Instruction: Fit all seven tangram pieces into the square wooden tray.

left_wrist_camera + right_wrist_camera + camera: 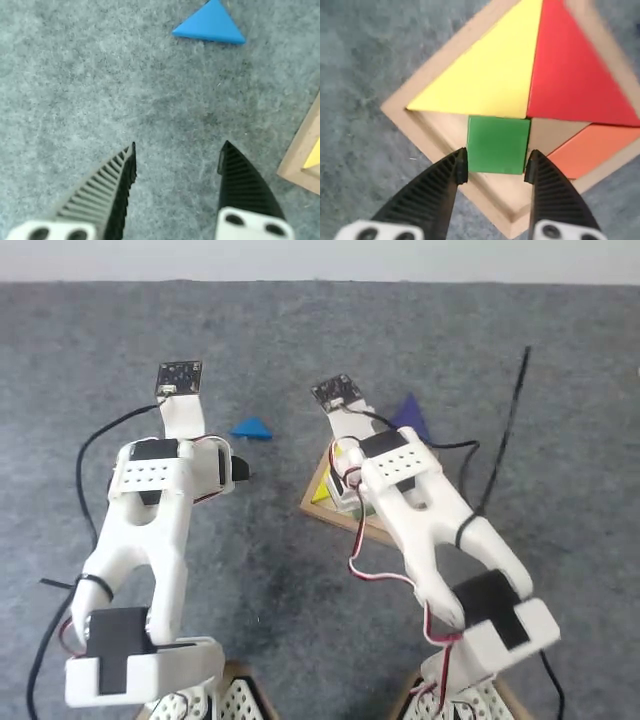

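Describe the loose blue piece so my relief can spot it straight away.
Find the square wooden tray on the grey carpet. On its side facing the left arm, ahead of the left gripper, the blue triangle lies flat by itself on the carpet. It is the only blue piece; the purple piece lies beyond the tray's far corner.

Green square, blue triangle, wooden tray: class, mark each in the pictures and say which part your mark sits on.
green square (498, 145): right wrist view, middle of its top face.
blue triangle (212, 25): left wrist view, centre of its top face.
wooden tray (550, 132): right wrist view, bare floor beside the green square.
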Controlling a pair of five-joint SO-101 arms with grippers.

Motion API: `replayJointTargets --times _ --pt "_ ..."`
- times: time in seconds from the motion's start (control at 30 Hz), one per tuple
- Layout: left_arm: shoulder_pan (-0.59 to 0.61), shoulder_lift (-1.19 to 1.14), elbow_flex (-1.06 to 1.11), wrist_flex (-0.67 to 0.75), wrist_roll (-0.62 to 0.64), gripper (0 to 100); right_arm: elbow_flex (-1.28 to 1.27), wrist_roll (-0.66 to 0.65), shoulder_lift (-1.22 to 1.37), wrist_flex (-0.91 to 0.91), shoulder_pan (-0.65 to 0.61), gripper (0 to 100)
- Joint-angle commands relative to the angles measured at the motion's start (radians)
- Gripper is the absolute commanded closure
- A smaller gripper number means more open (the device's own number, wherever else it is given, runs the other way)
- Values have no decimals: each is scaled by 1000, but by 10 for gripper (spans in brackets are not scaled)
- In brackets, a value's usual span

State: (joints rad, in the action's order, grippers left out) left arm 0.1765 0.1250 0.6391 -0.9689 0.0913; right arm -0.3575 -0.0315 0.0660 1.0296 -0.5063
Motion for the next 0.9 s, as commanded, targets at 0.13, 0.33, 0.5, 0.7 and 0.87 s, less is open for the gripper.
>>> replayJointTargets --times 0.13,0.33,0.5,0.7,0.87 --pt "3 20 -2 17 3 737 -26 -29 -104 2 16 797" --pt "46 29 -53 5 -41 736 -37 -25 -165 36 88 798" --pt "144 -41 -275 -178 -209 725 -235 -57 -443 10 160 798" --pt "143 -288 -604 -342 -281 701 -554 -153 -704 -70 320 797" --pt "44 -526 -889 -404 -164 699 -675 -163 -773 -107 440 797"
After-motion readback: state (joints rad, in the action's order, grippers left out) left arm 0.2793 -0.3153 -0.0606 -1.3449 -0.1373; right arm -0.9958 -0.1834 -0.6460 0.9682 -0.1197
